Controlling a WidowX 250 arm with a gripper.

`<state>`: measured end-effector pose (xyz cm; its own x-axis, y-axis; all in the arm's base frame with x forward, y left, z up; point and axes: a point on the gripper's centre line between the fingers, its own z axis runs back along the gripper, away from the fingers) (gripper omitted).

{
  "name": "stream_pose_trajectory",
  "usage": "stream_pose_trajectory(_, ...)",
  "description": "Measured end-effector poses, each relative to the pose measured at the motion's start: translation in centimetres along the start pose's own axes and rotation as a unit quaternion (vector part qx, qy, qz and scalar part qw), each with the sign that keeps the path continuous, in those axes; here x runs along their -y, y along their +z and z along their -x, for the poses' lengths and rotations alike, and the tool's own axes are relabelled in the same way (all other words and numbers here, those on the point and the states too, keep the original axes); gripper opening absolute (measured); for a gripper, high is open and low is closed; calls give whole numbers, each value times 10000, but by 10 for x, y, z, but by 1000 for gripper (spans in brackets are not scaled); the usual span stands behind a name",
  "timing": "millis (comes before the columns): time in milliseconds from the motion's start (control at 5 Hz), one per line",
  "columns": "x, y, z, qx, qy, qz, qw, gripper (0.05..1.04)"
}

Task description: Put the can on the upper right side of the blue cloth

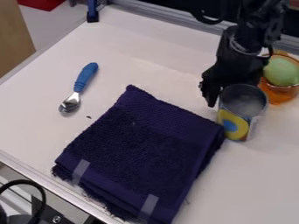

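A: How is the cloth (140, 144) finished?

B: A rough, matt, looped pile is shown, and it is crossed by smooth strips of tape (80, 170).

A: And the can (241, 109)?

B: Metal is seen at its rim, and its side is covered by a smooth printed label.

A: What is noted of the spoon (79, 88)?

B: A shiny metal head is joined to a plastic-looking handle. The orange cup (279, 93) is seen as glossy and see-through; the table (158, 48), as smooth and matt.

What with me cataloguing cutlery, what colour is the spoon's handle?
Blue; the spoon's handle shows best in the camera view.
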<state>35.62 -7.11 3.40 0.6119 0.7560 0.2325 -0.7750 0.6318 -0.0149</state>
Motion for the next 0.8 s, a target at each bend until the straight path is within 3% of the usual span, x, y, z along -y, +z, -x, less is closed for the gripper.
stream_pose_trajectory(400,-6,7,-21,67,252,134,9996,997)
stream_pose_trajectory(600,-7,10,-41,253,261,173,9992,997)
stream_pose_trajectory(800,-15,8,-54,250,-166,136,9995,997)
